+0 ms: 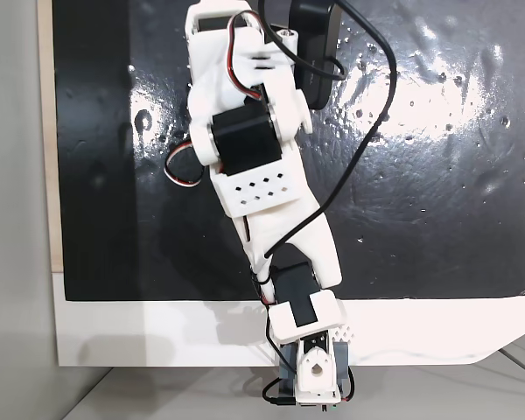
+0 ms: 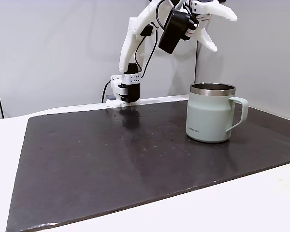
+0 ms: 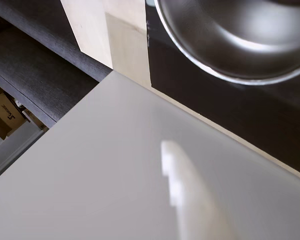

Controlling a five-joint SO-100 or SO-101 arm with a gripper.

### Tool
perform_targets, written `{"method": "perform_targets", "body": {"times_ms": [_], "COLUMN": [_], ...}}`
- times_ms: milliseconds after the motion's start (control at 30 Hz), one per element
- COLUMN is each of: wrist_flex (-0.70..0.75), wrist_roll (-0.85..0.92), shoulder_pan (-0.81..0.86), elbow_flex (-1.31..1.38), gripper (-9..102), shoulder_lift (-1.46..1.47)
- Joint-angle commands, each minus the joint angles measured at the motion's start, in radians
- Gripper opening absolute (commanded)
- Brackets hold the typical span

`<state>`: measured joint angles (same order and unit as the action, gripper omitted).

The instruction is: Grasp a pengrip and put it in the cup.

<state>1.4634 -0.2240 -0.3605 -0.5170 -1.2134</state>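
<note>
i see the black mat (image 2: 111, 159) spread wide in the side fixed view, with the cup (image 2: 210, 113) upright on its right part. above it, the gripper (image 2: 216, 30) hangs with jaws parted. my wrist view looks into the cup's steel interior (image 3: 240, 35); i can't find the pengrip.

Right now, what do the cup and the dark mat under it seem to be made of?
The cup looks like metal with a matte pale-green coating outside; its bare rim and inside are silvery and mirror the light, probably stainless steel. The dark mat looks like a thin sheet of rubber or vinyl: black, slightly glossy, with glare patches and small dimples. Its exact material is uncertain.
</note>
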Motion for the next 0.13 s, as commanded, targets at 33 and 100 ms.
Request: {"method": "perform_targets", "body": {"times_ms": [33, 100], "wrist_flex": [0.008, 0.008], "wrist_roll": [-0.006, -0.006], "shoulder_pan": [-0.018, -0.018], "elbow_flex": [0.052, 0.052], "gripper": [36, 35], "shoulder_lift": [-0.054, -0.057]}}
